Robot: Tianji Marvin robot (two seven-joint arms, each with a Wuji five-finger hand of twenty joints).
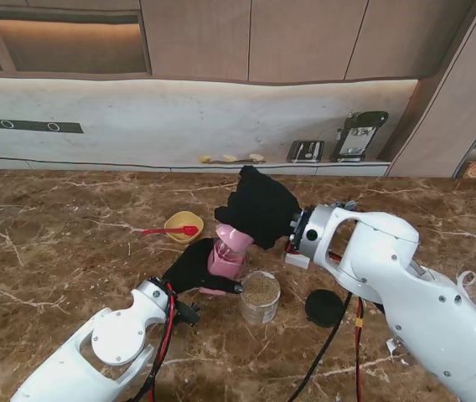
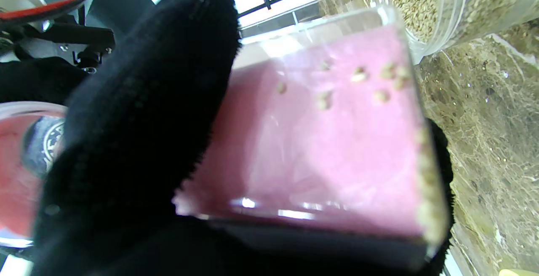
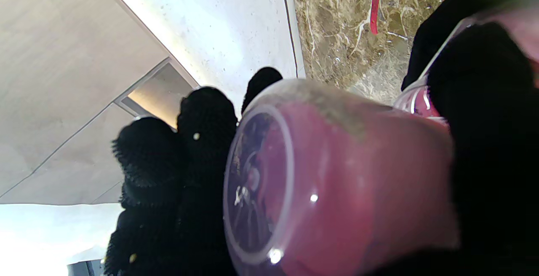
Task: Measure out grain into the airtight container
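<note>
Pink container [image 1: 225, 260], square-sided and clear-walled, is held above the marble just left of the grain jar [image 1: 260, 296]; a few grains cling to its wall in the left wrist view [image 2: 332, 141]. Left hand [image 1: 194, 266], black-gloved, is wrapped around the container's lower body. Right hand [image 1: 259, 206], also gloved, is clamped on a pink cup [image 1: 233, 238] tipped mouth-down over the container's top; the right wrist view shows the cup's round base [image 3: 257, 183] with fingers [image 3: 206, 120] behind it. Grain jar: clear, round, uncapped, filled with tan grain. Black lid [image 1: 324, 307] lies flat to the jar's right, apart from it. Yellow bowl [image 1: 183, 226] with a red spoon [image 1: 169, 231] resting across it sits farther from me, to the left. Surface: brown veined marble table [image 1: 70, 251], glossy. Background: pale stone wall, wooden cabinets, small appliances on a far counter [image 1: 338, 159]
</note>
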